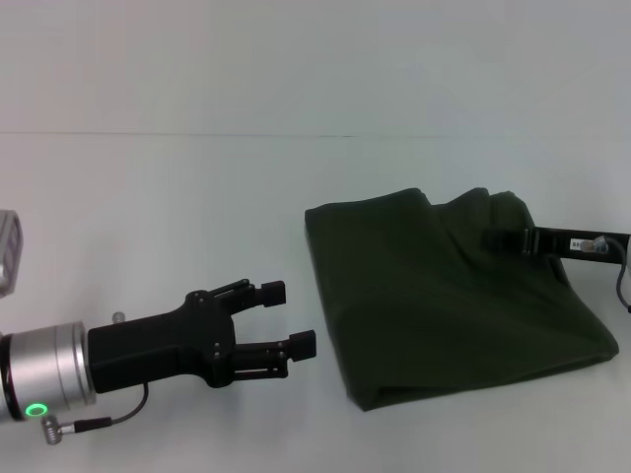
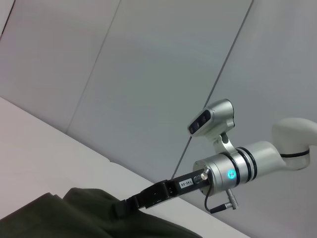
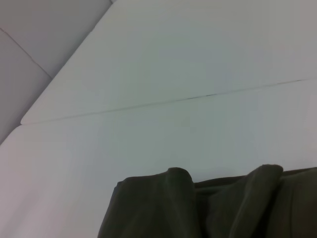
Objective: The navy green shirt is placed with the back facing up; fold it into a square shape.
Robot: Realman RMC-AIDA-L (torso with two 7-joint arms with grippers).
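Note:
The navy green shirt (image 1: 444, 296) lies folded into a rough rectangle on the white table (image 1: 177, 197), right of centre. Its far right corner is bunched up, and my right gripper (image 1: 490, 239) reaches in from the right, shut on that fabric. The left wrist view shows the same right gripper (image 2: 122, 207) with its black fingers tucked into the shirt (image 2: 54, 218). My left gripper (image 1: 288, 317) hovers at the lower left, open and empty, a short way off the shirt's left edge. In the right wrist view only the raised folds of the shirt (image 3: 198, 208) appear.
A thin seam (image 1: 296, 135) crosses the table behind the shirt. Bare white tabletop stretches left of the shirt and beyond it. Grey wall panels (image 2: 148, 74) stand past the table's far side.

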